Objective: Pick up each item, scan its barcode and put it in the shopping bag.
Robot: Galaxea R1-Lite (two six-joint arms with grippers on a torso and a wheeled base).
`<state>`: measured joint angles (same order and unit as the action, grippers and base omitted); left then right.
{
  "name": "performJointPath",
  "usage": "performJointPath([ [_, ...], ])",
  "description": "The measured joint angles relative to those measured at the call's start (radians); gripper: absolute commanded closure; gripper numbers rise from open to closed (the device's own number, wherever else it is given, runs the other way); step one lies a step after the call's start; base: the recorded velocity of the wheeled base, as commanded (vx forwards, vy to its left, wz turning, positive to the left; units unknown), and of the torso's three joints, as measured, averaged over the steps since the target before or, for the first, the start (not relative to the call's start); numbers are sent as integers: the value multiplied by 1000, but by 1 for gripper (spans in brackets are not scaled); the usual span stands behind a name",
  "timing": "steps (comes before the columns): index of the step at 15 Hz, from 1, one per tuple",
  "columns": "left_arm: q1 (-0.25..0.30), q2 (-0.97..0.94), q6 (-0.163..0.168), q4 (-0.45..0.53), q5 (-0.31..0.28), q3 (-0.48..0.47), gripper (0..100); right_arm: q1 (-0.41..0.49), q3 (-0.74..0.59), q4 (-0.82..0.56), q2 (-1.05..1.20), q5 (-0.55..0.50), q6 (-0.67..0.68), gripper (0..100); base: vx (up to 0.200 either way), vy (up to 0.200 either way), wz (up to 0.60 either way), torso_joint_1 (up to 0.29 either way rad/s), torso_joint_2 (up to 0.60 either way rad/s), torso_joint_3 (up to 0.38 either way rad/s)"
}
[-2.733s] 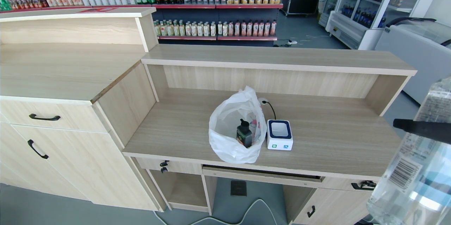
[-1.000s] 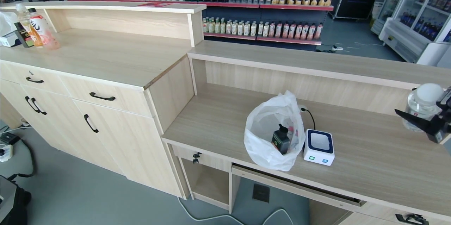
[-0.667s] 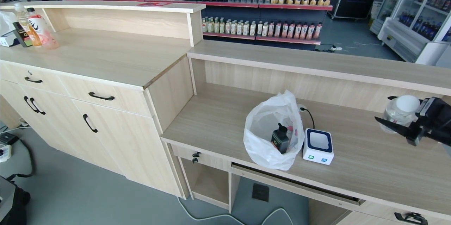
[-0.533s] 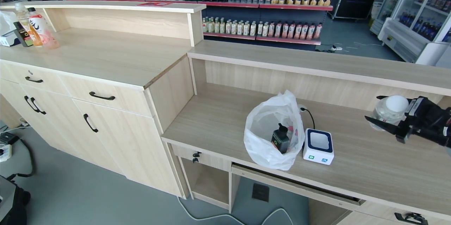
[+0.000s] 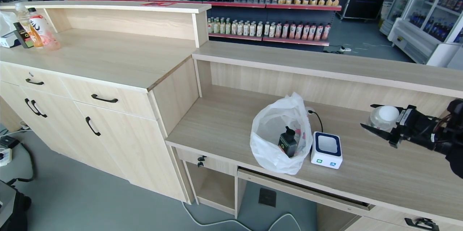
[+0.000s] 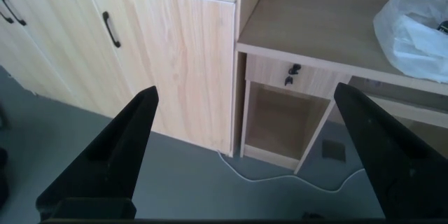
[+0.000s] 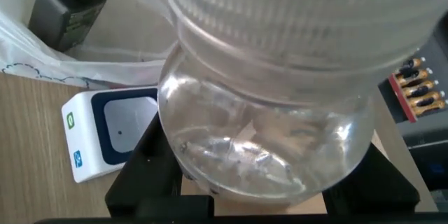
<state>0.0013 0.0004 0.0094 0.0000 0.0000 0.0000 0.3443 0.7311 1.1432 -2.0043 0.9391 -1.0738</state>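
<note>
Drink bottles and a small dark box at far left on the raised counter, apparently queued for later scanning. Left gripper high in front of the counter, fingers spread and holding nothing, well out of the working lane. Shopping bag on the lower desk, mouth propped open to take drops from above, a dark bottle upright inside. Scanner just beside the bag on its right, window facing up, making for a short hop from read to bag. Farthest right, clear water bottle pinched around its body by the right gripper, white cap uppermost, raised above the desk and apart from the scanner. Barcode seemingly not yet shown to the window; label likely needing a turn downward first.
</note>
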Motion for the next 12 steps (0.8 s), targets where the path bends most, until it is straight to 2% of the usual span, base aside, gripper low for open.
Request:
performJointPath([
  [5, 0, 0, 0, 0, 1, 0, 0, -73, 6, 93, -75, 2, 5, 100, 0, 0, 0, 0, 0, 0],
  [12, 0, 0, 0, 0, 0, 0, 0, -102, 21, 139, -140, -2, 1, 100, 0, 0, 0, 0, 0, 0],
])
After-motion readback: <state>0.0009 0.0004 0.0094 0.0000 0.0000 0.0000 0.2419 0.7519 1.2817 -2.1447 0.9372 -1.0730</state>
